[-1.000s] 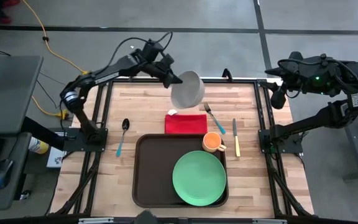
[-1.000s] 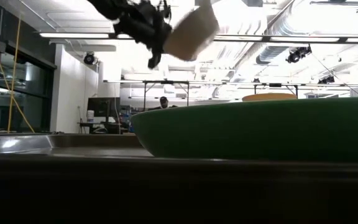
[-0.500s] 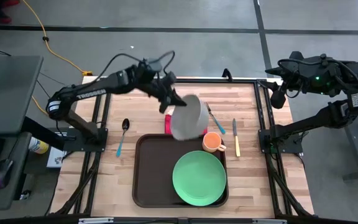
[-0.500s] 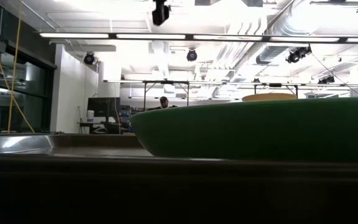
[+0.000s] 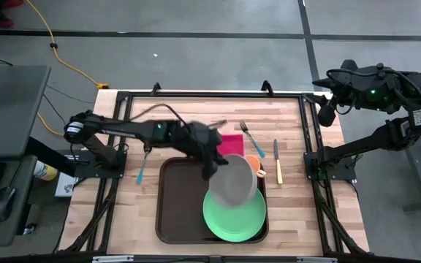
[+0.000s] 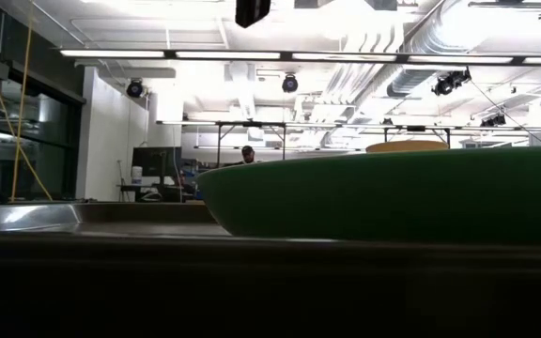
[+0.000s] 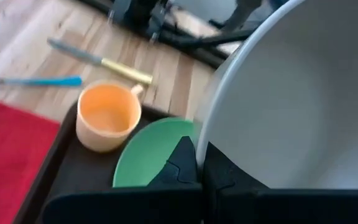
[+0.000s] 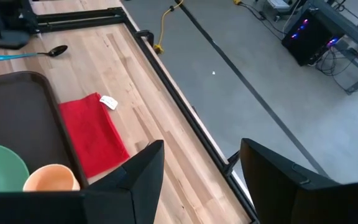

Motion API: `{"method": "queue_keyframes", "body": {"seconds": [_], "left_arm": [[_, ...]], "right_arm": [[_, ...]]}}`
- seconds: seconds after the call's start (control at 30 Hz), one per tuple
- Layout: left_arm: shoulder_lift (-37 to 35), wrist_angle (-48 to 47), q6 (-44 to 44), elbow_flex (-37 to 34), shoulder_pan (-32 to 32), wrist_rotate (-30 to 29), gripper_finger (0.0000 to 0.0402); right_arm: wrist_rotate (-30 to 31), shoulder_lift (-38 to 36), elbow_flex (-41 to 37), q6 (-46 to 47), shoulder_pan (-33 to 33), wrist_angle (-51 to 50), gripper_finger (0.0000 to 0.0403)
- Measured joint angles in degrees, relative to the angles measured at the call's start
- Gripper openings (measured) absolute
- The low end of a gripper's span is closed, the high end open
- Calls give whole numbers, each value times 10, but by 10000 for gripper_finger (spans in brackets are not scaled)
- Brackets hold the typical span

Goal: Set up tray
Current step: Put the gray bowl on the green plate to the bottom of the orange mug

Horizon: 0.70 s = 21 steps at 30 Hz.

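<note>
Left tool (image 7: pixel 197 163) pinches a grey bowl's (image 5: pixel 232 181) rim over the tray (image 5: pixel 177 204) — low view hides it.

tray (image 5: pixel 174 208): I see plate (image 5: pixel 232 215) and cup (image 5: pixel 251 165) on it
bowl (image 5: pixel 232 181): above the plate
napkin (image 5: pixel 232 142): behind tray
spoon (image 5: pixel 143 162): left of tray
knife (image 5: pixel 277 161): right of tray

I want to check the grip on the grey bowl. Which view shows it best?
The left wrist view: the left claw pinches the grey bowl's rim up close. The high view shows the bowl over the green plate. The low and right wrist views miss it.
</note>
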Motion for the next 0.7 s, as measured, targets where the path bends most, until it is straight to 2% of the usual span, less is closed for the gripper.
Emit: {"method": "queue_keyframes", "body": {"seconds": [0.2, 0.33, 0.4, 0.53, 0.7], "left_arm": [[57, -65, -41, 0, -16, -47, 17], [96, -58, -59, 1, -18, -47, 17], [120, -83, -62, 15, -18, -35, 17], [184, -162, -38, 92, -18, -7, 17], [273, -272, 30, 249, -19, 13, 17]], "right_arm": [[8, 0, 0, 0, 0, 0, 191], [13, 0, 0, 0, 0, 0, 191], [15, 0, 0, 0, 0, 0, 191], [15, 0, 0, 0, 0, 0, 191], [17, 2, 0, 0, 0, 0, 191]]}}
